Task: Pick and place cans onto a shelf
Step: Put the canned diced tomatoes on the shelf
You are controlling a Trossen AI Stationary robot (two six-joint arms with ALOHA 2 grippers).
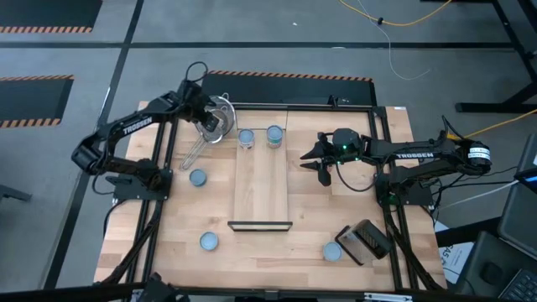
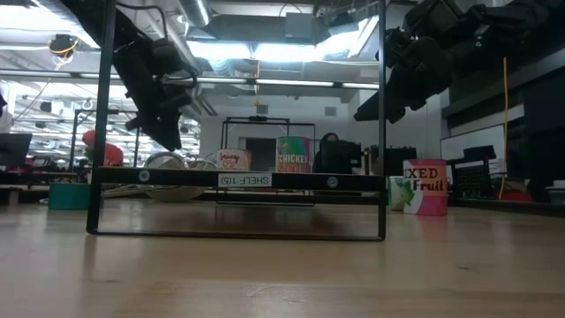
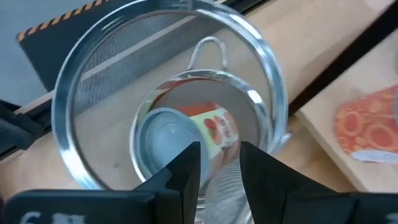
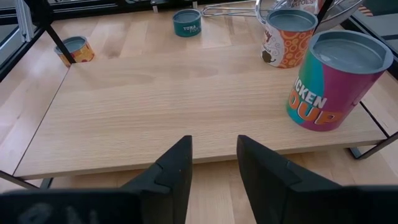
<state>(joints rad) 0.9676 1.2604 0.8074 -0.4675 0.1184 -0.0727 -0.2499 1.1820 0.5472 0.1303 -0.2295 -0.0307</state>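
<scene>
Cans sit scattered over the desk (image 1: 277,252): at the near edge one (image 1: 208,242) left of the shelf's black bar and another (image 1: 332,251) just beside a dark box (image 1: 364,241). Farther in, a teal can (image 1: 198,178) rests alone on the left. The shelf (image 1: 262,189) runs lengthwise down the middle, bare over most of its length, with two cans at its far end: an orange-patterned one (image 1: 246,138) and a pink and teal one (image 1: 274,136), standing close together. The right pincer (image 1: 320,156) hovers just right of the shelf, near that far end, fingers spread and holding nothing. At the far left, the left pincer (image 1: 210,122) hangs over the wire strainer (image 1: 220,117), fingers (image 3: 186,168) slightly apart, not gripping. A red-labelled can (image 3: 180,134) lies on its side inside the strainer's bowl.
</scene>
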